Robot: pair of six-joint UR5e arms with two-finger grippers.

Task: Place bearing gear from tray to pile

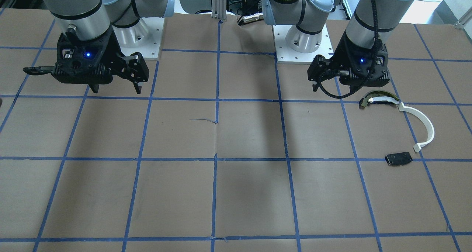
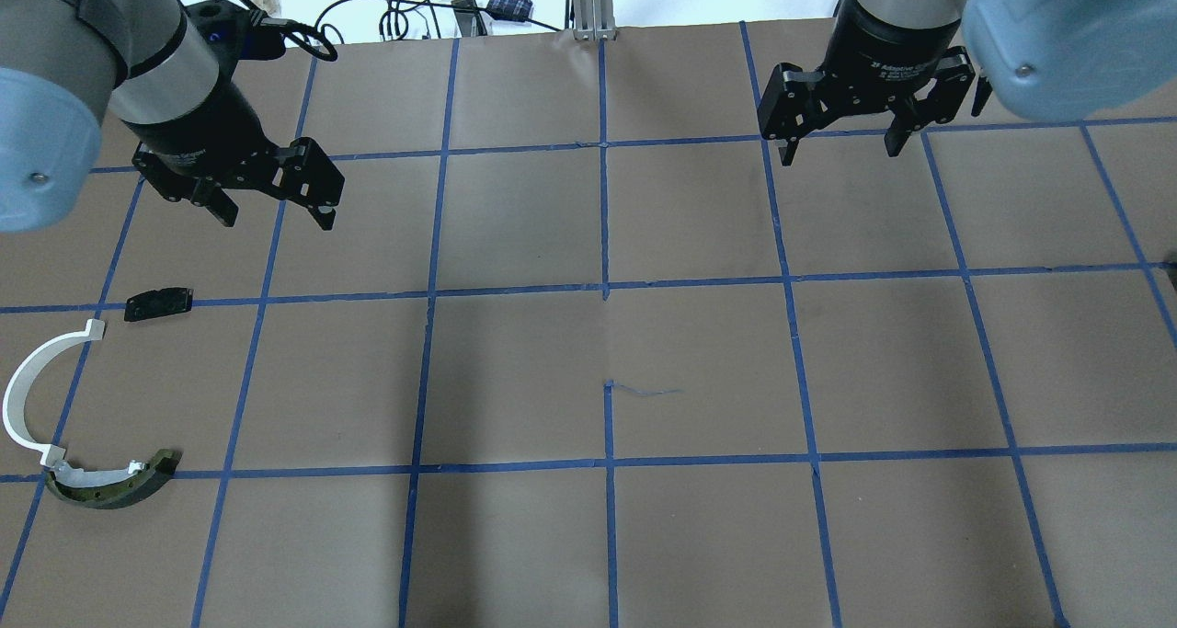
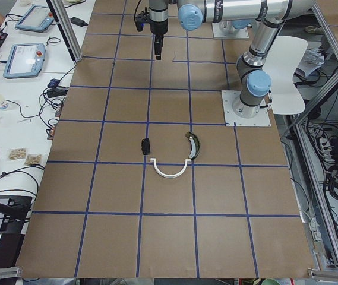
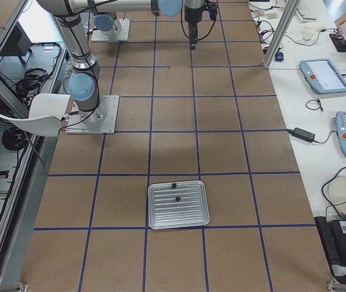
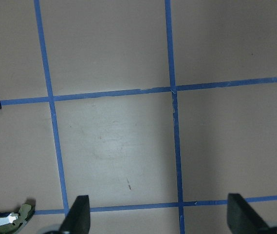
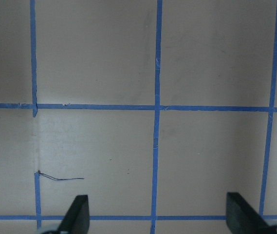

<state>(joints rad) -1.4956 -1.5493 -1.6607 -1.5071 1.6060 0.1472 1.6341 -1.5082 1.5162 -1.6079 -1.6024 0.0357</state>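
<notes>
Both claws spread wide and empty above the blue-gridded brown table [image 2: 699,361].
The left gripper [image 2: 276,221] hangs near the pile: a thin white arc strip [image 1: 430,129] touching a dark curved piece with gold-white trim [image 1: 379,99], and a flat black plate [image 1: 398,158] lying apart. The right gripper [image 2: 839,154] is well away. Two small dark parts [image 4: 177,198] lie on the ribbed silver tray [image 4: 188,216]; which is the bearing gear cannot be told.

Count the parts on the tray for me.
2: one small dark part by the tray's far rim, a second dark part near its middle. Both too small to identify.
</notes>
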